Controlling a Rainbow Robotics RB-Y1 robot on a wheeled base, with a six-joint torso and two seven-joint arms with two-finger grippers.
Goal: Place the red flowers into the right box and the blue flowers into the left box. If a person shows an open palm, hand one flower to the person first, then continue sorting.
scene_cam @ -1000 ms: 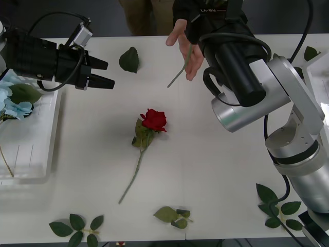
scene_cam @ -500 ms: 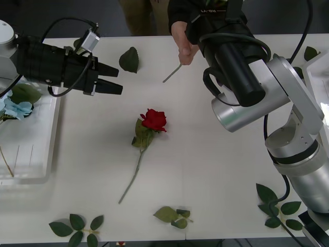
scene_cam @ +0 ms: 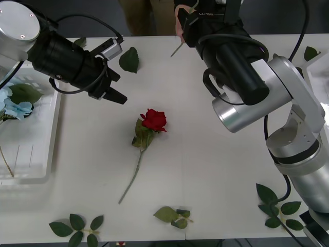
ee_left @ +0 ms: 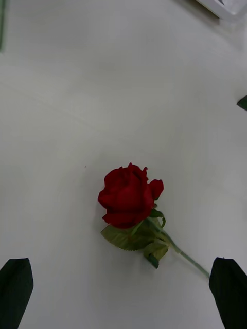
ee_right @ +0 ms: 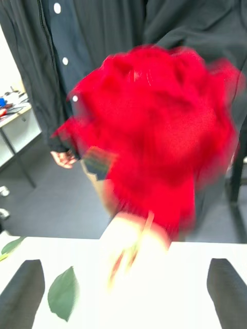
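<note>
While the left gripper (scene_cam: 116,95) angled down with fingers spread, unladen, just beyond the red rose (scene_cam: 153,119) lying mid-table (scene_cam: 216,170), the right gripper (ee_right: 123,288) stood open at the far edge beside the person's hand (scene_cam: 179,24) clasping another rose (ee_right: 154,139).

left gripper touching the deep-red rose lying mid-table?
Apart. In the left wrist view the open black fingers sit at the corners with bare table around the deep-red rose; the front view shows the left gripper short of it.
</note>
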